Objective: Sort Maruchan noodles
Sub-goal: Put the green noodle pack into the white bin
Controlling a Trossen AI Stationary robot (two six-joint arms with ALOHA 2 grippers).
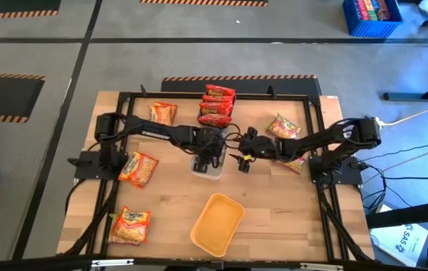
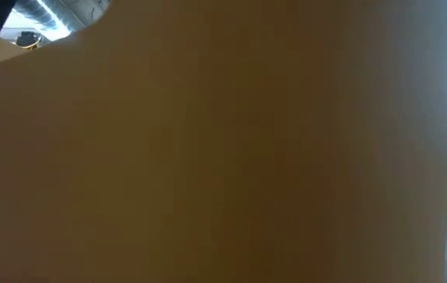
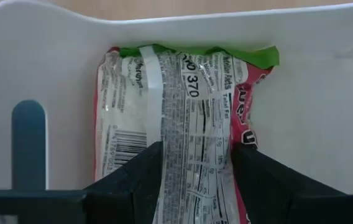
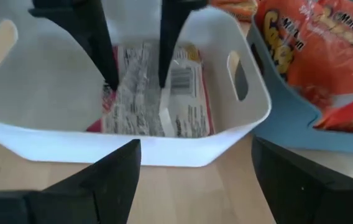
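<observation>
High view shows the left gripper (image 1: 208, 159) down in a white tray (image 1: 215, 174) at the table's (image 1: 274, 218) middle, with the right gripper (image 1: 244, 160) just beside that tray. Left wrist view shows a green-and-red packet (image 3: 183, 124) lying flat in the white tray, back side up with its label and barcode showing; its long axis runs along the line of the fingers, green end away from the wrist. The left fingers (image 3: 133, 180) are over the packet's face, closer together than its width. In the right wrist view, the right fingers (image 4: 108, 180) are spread with nothing between them, facing the white tray's wall. A blue-grey tray (image 4: 288, 118) next to it holds orange packets (image 4: 319, 56). A yellow tray (image 1: 217, 223) nearer the front looks bare. Red packets (image 1: 217, 105) lie stacked at the far edge; other packets (image 1: 139, 168) lie loose on the table.
</observation>
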